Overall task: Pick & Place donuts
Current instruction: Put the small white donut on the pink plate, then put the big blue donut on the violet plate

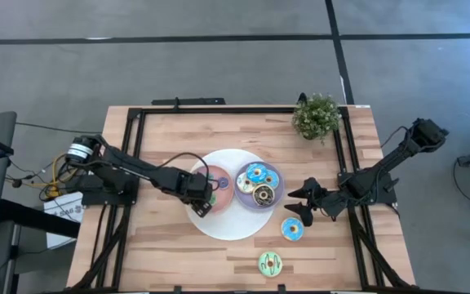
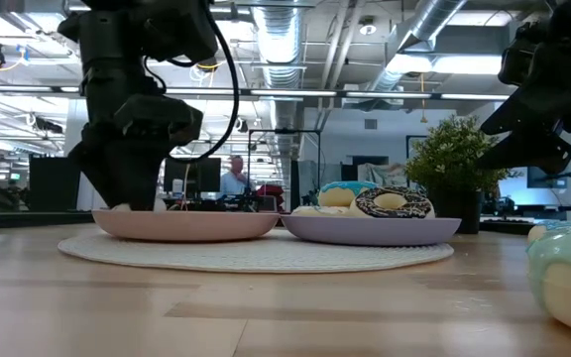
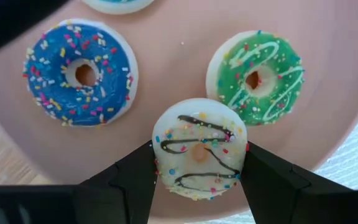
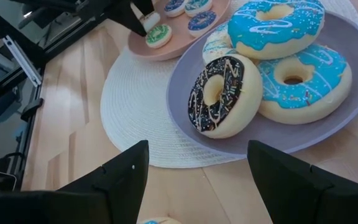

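Observation:
My left gripper [image 1: 203, 194] reaches down over the pink plate [image 1: 225, 189] and is shut on a small white donut with brown drizzle [image 3: 199, 149]. A small blue donut [image 3: 79, 73] and a small green donut [image 3: 257, 78] lie flat on that plate. The purple plate [image 1: 243, 204] holds large donuts: two light blue [image 4: 278, 25], one white and one brown [image 4: 219, 93], which leans on them. A blue donut [image 1: 292, 229] and a green donut [image 1: 270, 263] lie on the bare table. My right gripper [image 1: 302, 206] is open and empty, right of the purple plate. My left gripper pinches the small white donut between its two fingers [image 3: 135, 177], one on each side of its outer rim [image 3: 160, 155]. The fingers come from above, pointing down. The donut lies flat, icing up, over the pink plate's near-left part; whether it rests on the plate I cannot tell.
Both plates stand on a round white mat [image 1: 219, 224] at the table's middle. A potted plant [image 1: 317, 116] stands at the far right. A black frame [image 1: 137, 122] runs along the table's edges. Bare wood lies near and to the left.

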{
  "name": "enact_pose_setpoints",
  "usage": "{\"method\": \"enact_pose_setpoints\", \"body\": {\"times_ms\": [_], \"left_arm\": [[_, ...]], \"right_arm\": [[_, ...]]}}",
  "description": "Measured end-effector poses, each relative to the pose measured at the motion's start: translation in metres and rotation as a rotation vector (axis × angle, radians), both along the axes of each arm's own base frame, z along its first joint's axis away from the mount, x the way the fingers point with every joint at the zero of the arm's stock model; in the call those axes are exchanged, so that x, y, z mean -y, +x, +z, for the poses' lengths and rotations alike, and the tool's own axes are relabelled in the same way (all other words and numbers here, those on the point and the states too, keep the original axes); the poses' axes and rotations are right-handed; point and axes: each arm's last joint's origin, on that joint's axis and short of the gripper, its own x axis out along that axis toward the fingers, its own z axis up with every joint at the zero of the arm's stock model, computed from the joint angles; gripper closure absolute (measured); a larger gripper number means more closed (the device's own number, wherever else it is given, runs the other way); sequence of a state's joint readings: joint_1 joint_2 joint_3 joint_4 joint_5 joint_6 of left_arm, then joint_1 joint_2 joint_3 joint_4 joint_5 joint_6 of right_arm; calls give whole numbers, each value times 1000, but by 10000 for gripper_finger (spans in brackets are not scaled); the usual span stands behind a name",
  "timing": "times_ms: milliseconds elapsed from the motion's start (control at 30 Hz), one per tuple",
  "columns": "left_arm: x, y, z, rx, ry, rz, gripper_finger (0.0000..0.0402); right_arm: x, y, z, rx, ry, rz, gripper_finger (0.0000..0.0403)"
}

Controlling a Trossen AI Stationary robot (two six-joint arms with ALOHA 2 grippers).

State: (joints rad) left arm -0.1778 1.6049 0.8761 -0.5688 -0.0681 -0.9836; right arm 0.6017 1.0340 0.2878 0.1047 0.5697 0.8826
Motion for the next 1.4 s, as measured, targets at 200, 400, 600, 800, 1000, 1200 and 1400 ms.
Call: {"method": "enact_pose_setpoints", "body": {"times_ms": [200, 400, 600, 800, 1000, 1200, 1400], "left_arm": [[0, 1, 1, 10, -4, -18, 192], [-1, 1, 1, 10, 7, -34, 162], [-1, 1, 2, 6, 16, -92, 146], [-8, 6, 28, -80, 99, -165, 145], [-9, 10, 81, -166, 392, -228, 145], [12, -13, 120, -56, 533, -311, 164], [36, -62, 112, 203, 557, -292, 209]], "right_arm": [[0, 0, 0, -1, 2, 2, 138], [0, 0, 0, -1, 2, 2, 138], [0, 0, 0, -1, 1, 2, 138], [0, 0, 0, 3, 4, 1, 138], [0, 1, 1, 7, 6, -2, 138], [0, 1, 1, 10, 2, -9, 138], [2, 4, 3, 37, 35, -37, 138]]}}
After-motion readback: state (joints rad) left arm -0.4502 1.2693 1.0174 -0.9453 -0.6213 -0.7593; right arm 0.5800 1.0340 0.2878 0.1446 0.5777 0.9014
